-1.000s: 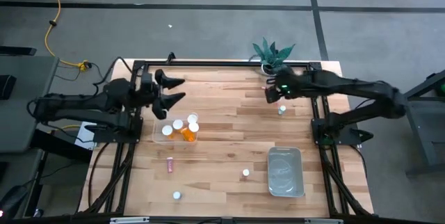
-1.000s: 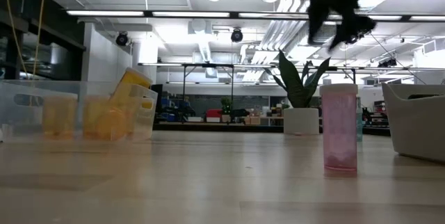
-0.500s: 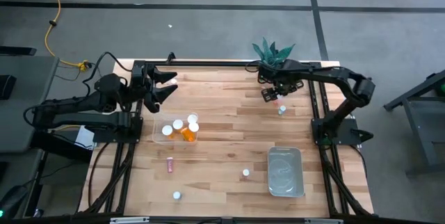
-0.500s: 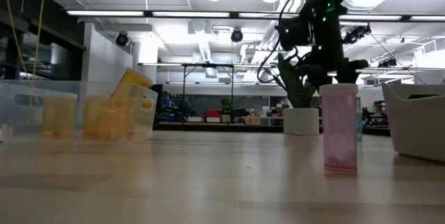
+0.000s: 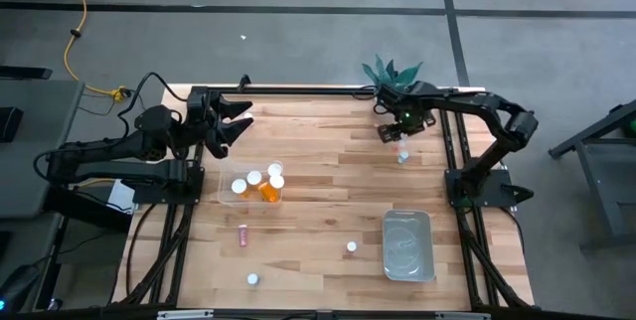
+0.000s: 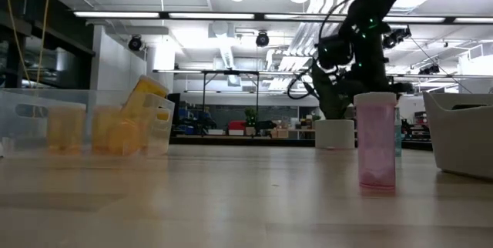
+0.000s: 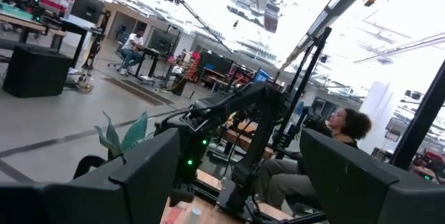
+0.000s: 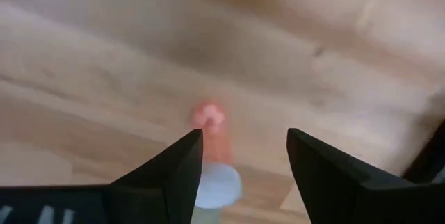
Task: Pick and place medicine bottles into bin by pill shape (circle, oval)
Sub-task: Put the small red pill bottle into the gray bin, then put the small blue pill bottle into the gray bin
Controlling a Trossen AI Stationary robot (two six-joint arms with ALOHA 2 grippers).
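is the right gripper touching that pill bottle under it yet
Apart. In the right wrist view, wood shows between the right finger and the bottle; right gripper open.

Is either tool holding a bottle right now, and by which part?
Neither. The right tool straddles a medicine bottle without touching; the left tool is open, empty.

A large workshop hall with a grey floor (image 5: pixel 298 42) crossed by dark lines, bright ceiling strip lights (image 6: pixel 192 14), a potted plant (image 6: pixel 333 98), distant workbenches, and a seated person (image 7: pixel 327 144).
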